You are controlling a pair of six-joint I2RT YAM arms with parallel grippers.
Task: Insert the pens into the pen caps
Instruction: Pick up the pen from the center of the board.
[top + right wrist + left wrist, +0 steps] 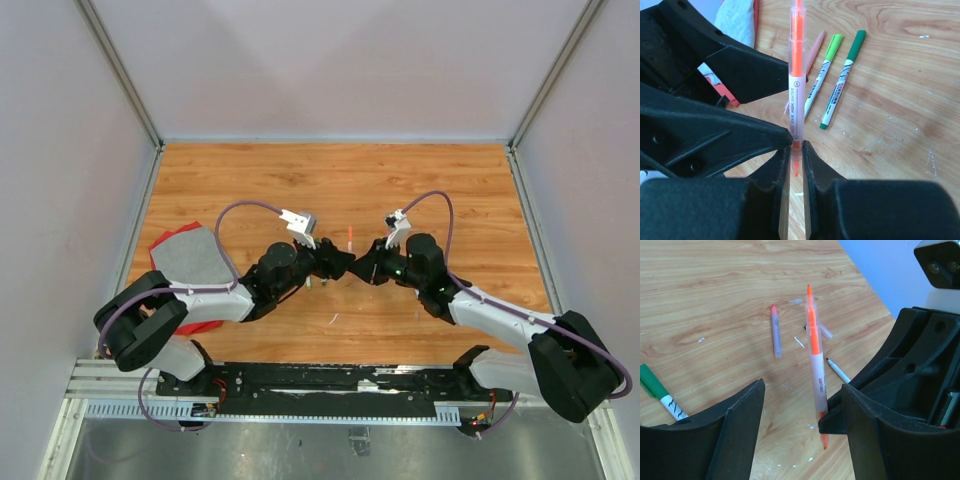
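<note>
An orange pen [351,238] stands nearly upright above the table's middle, its lower orange tip bare. My right gripper [796,146] is shut on the orange pen [796,90] just above that tip. My left gripper [802,390] is open with the orange pen [815,350] between its fingers, close to the right finger [865,430] and well apart from the left one. In the top view the left gripper [335,262] and right gripper [362,265] meet nose to nose. Two short clear tubes [796,301] [826,331] that look like pen caps lie on the wood beyond.
On the table lie a grey pen with a pink tip [775,332], a thin white pen [839,371], a dark green pen [842,80], a light green pen [822,75] and a salmon pen [815,47]. A red and grey cloth [185,255] sits at the left.
</note>
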